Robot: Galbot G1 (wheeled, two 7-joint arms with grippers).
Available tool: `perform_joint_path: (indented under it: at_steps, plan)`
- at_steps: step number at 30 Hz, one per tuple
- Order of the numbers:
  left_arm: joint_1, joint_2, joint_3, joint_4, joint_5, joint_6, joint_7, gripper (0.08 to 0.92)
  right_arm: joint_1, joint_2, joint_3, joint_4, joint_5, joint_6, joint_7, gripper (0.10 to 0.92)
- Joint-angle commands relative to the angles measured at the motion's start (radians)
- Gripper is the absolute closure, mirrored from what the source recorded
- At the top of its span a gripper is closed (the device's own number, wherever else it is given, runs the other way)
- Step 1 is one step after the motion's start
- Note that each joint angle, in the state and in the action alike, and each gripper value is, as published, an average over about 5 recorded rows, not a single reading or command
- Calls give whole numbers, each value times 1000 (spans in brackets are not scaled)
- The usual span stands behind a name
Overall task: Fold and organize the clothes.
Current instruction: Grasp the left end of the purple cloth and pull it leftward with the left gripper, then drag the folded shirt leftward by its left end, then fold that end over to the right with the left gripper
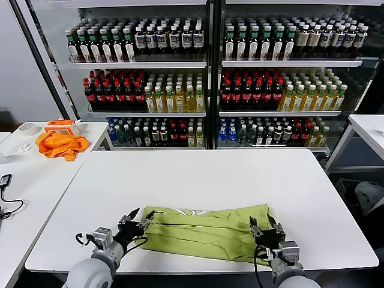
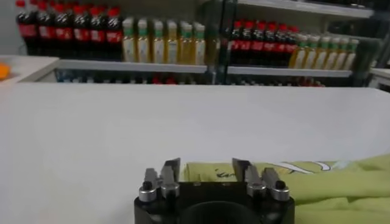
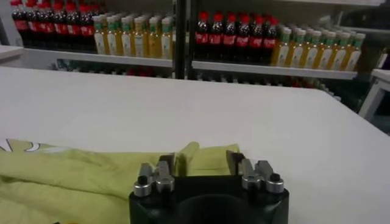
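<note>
1. A white table (image 1: 198, 180) stands in front of the drink shelves; most of its top is bare.
2. A lime-green T-shirt (image 1: 207, 233) lies folded into a long band near the table's front edge, running left to right, a folded edge with part of its white print facing the shelves.
3. A second white table (image 1: 36, 180) stands to the left, just beside the first.
4. On its far end lie an orange cloth (image 1: 59, 144), an orange-and-white box (image 1: 62, 126) and a tape roll (image 1: 27, 128).
5. A black cable (image 1: 7, 207) lies at its left edge.
</note>
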State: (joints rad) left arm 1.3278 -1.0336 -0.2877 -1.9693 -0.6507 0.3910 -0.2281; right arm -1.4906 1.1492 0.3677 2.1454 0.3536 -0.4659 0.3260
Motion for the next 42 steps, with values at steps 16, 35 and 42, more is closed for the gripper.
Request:
perform_joint_path:
  at_steps: [16,35,42]
  plan:
    - [8,-110,103,25,-17,3,-240,416,-28,9,17,22,-21,22,2,203]
    - [65,-71,-53,-23,376,81,-220,902,-20,-3,30,49,-18,36,-20,203]
    - [200,43,-348,-107,521,115,-190,902,2,-5,22,41,-25,37,-19,203]
